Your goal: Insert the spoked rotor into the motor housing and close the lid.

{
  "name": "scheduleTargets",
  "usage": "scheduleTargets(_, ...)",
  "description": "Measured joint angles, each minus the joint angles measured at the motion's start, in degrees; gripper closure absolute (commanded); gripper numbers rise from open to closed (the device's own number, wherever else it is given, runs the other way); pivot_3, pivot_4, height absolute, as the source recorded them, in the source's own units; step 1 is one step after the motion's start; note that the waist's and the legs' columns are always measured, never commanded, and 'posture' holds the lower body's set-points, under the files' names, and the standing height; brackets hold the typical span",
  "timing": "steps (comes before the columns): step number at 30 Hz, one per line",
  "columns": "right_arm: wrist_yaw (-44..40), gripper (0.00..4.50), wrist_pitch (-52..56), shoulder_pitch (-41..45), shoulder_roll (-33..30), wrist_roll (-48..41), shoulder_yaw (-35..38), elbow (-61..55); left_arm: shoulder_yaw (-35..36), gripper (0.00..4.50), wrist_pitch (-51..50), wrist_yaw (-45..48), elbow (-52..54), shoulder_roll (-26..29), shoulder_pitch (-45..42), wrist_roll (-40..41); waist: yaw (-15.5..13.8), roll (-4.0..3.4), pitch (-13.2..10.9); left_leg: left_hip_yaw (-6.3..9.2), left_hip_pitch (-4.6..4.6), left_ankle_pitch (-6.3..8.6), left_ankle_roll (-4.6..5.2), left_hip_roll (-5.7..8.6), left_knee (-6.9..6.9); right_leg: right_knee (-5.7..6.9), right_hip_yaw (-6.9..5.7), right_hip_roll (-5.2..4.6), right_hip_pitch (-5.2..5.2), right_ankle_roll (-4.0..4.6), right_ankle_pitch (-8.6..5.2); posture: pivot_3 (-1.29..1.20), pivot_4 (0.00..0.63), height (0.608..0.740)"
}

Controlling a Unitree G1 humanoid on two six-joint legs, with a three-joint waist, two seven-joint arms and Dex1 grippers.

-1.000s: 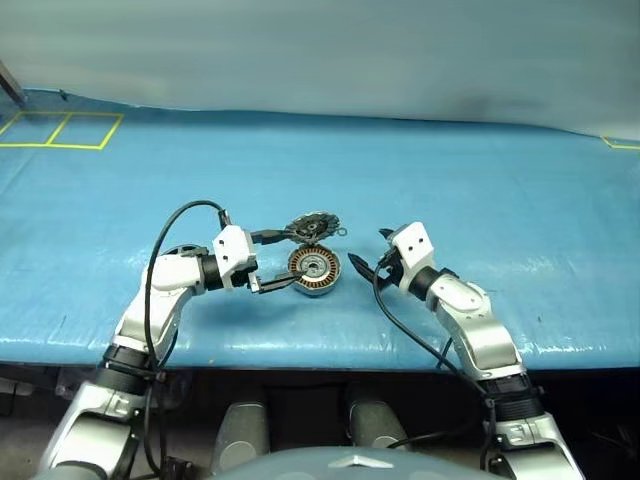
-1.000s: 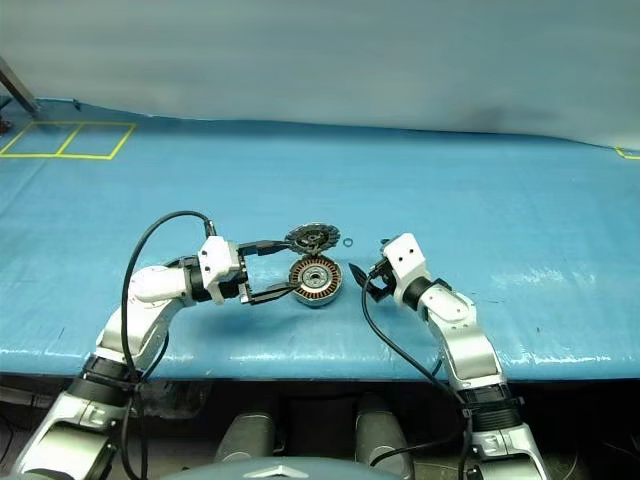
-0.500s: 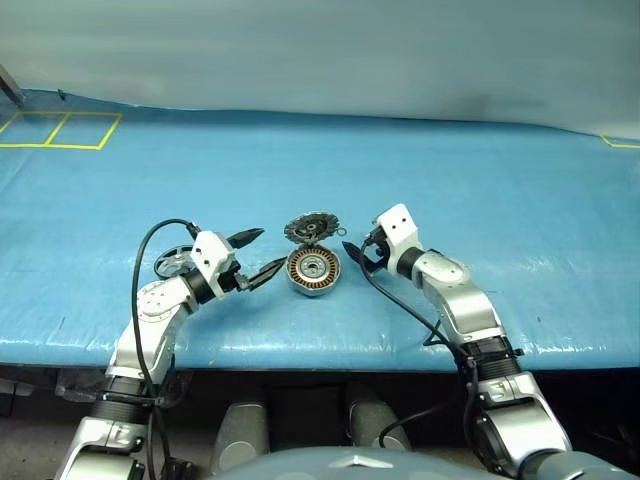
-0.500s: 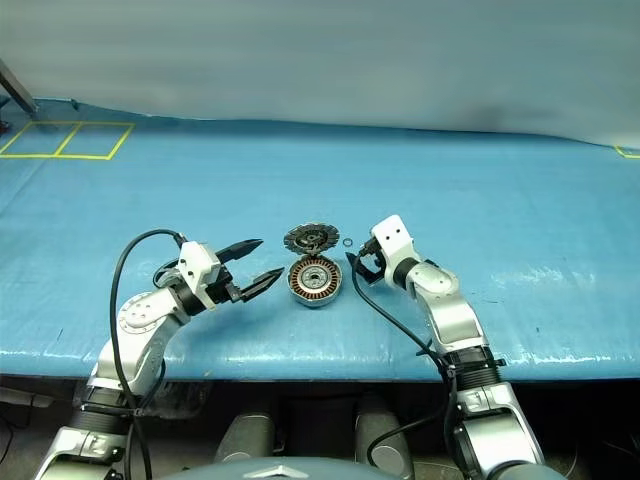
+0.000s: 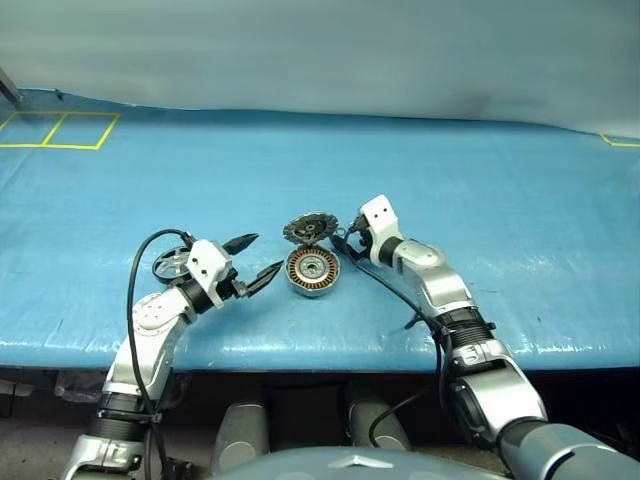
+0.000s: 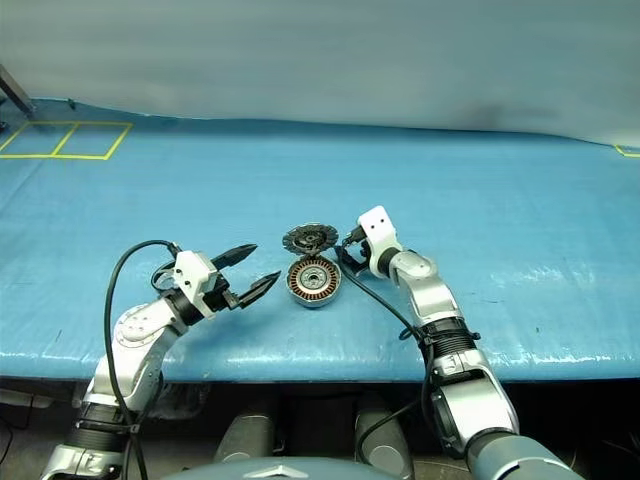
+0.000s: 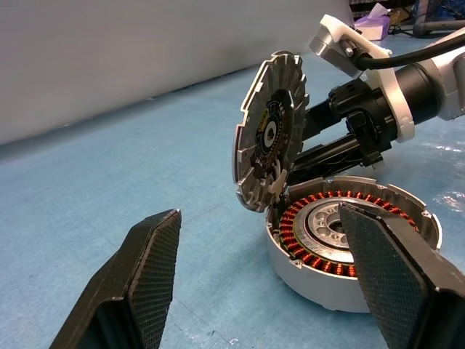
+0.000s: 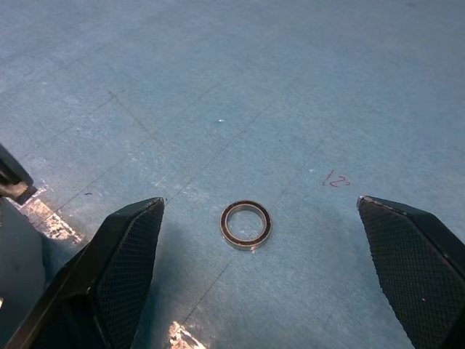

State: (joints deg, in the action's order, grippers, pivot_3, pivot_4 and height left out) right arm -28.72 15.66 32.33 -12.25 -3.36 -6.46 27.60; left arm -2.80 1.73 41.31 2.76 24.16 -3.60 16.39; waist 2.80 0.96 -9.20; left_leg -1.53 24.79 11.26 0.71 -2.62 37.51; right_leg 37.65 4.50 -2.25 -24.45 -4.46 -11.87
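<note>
Both grippers' jaws gape wide, empty. Ahead of the left gripper (image 7: 261, 276) sits the round silver motor housing (image 7: 349, 251), its toothed grey lid (image 7: 267, 142) upright. A small thin ring (image 8: 246, 224) lies between the right gripper (image 8: 265, 273) jaws.

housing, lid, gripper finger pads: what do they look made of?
Motor housing: looks like bare matte silver metal, with a copper-coloured winding ring inside. Lid: grey metal by its sheen, with a dark toothed inner face, standing open. Left gripper fingers: black, cross-hatched pads, probably rubber or plastic.
</note>
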Motion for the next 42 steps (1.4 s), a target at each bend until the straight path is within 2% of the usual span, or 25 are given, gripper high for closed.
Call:
scheduleTargets(22, -1.04, 0.00, -1.63, 0.19, 1.74, -0.05, 0.04, 1.69, -0.02, 0.74, 0.00, -2.53, 1.86, -1.44, 4.53, -0.43, 0.98, 0.00, 0.00, 0.01, -0.04, 0.00, 0.00, -0.01, -0.31, -0.06, -0.03, 0.00, -0.09, 0.15, -0.09, 0.00, 0.150, 0.740)
scheduleTargets(25, -1.21, 0.63, -1.95, 0.21, 2.11, -0.01, 0.01, 1.92, -0.02, 0.70, 0.00, -2.62, 2.18, -1.44, 4.95, -0.47, 0.98, 0.00, 0.00, 0.01, -0.05, 0.00, 0.00, 0.00, -0.35, -0.07, -0.03, 0.00, -0.09, 0.16, -0.10, 0.00, 0.150, 0.740)
scheduleTargets(28, -1.34, 1.54, -2.55, 0.21, 2.32, 0.03, -0.01, 2.50, -0.01, 0.70, 0.00, -2.70, 2.49, -1.44, 5.14, -0.49, 1.00, 0.00, 0.00, 0.01, -0.04, 0.00, -0.01, 0.00, -0.36, -0.10, -0.04, 0.00, -0.09, 0.17, -0.11, 0.00, 0.150, 0.740)
scheduleTargets(42, -1.20, 1.54, -1.09, 0.71, 3.39, -0.79, 0.97, 3.83, -0.06, 0.70, -0.02, -3.74, 3.04, -1.49, 6.17, -0.70, 1.00, 0.00, 0.00, 0.02, -0.04, 0.01, -0.01, -0.01, -0.46, -0.22, -0.06, 0.00, -0.09, 0.19, -0.11, 0.00, 0.150, 0.740)
